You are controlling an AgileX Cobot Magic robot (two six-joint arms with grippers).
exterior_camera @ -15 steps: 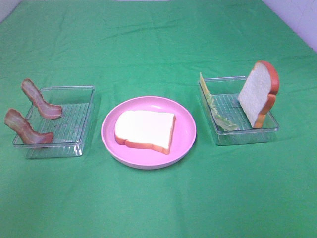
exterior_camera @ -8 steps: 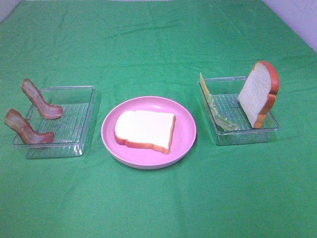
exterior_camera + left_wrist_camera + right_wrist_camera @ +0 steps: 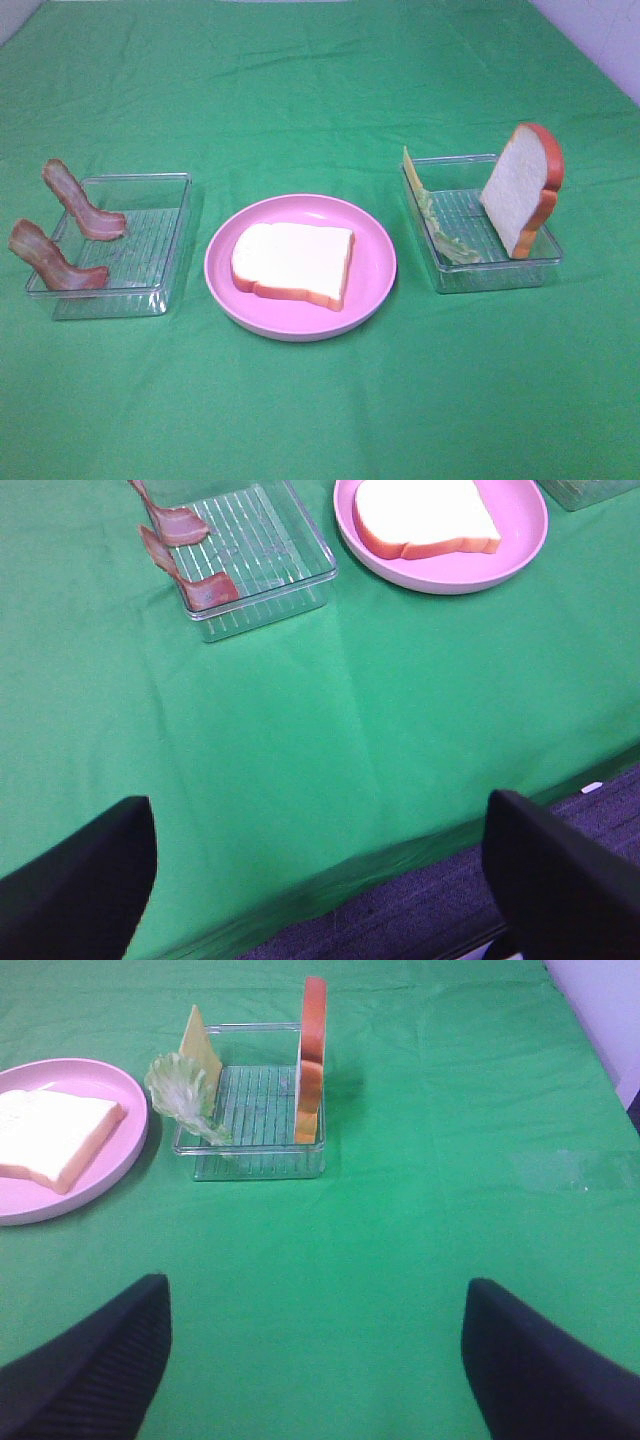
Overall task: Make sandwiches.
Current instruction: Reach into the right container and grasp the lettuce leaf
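Note:
One white bread slice (image 3: 293, 262) with orange-brown crust lies flat on the pink plate (image 3: 375, 270) at the table's middle; it also shows in the left wrist view (image 3: 425, 520) and right wrist view (image 3: 50, 1135). A second bread slice (image 3: 522, 190) leans upright in the right clear tray (image 3: 500, 275), beside green lettuce (image 3: 180, 1090) and yellow cheese (image 3: 200, 1042). Two bacon strips (image 3: 80, 205) lean on the left clear tray (image 3: 150, 300). My left gripper (image 3: 320, 880) is open over the near table edge. My right gripper (image 3: 315, 1360) is open over bare cloth, short of the right tray. Neither gripper shows in the high view.
A green cloth (image 3: 320, 400) covers the table. The table's front edge and dark floor show in the left wrist view (image 3: 420, 920). A pale wall (image 3: 600, 40) borders the far right.

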